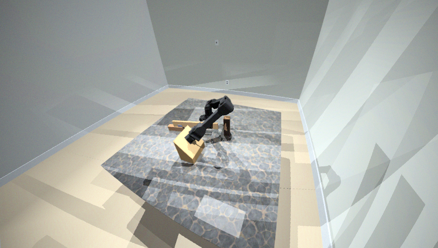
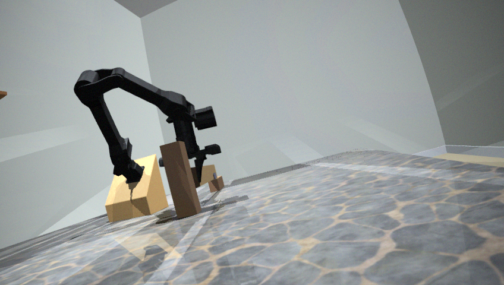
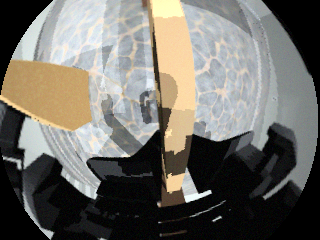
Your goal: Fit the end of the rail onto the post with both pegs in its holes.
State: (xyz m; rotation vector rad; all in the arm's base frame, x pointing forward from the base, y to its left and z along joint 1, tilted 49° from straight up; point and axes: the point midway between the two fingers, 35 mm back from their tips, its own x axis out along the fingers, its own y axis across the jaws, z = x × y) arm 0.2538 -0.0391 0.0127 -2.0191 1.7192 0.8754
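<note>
The pale wooden rail [image 1: 194, 123] [image 2: 208, 172] [image 3: 175, 60] runs from the low footboard block [image 1: 174, 128] [image 2: 216, 184] toward the upright brown post [image 1: 227, 126] [image 2: 179, 180]. Its far end is at the grey-blue bracket [image 1: 180, 125] on that block. Its near end appears raised off the patterned surface and roughly level, with a small gap before the post in the top view. My gripper [image 2: 196, 178] [image 3: 166, 131] is shut on the rail near this end. The pegs and the holes cannot be made out. The post partly hides the gripper in the exterior view.
A large yellow angled block [image 1: 183, 147] [image 2: 155, 198] [image 3: 45, 92] carries the arm's base beside the rail. The arm arches over between this block and the rail. A patterned mat [image 1: 233, 181] [image 2: 318, 225] lies beneath everything.
</note>
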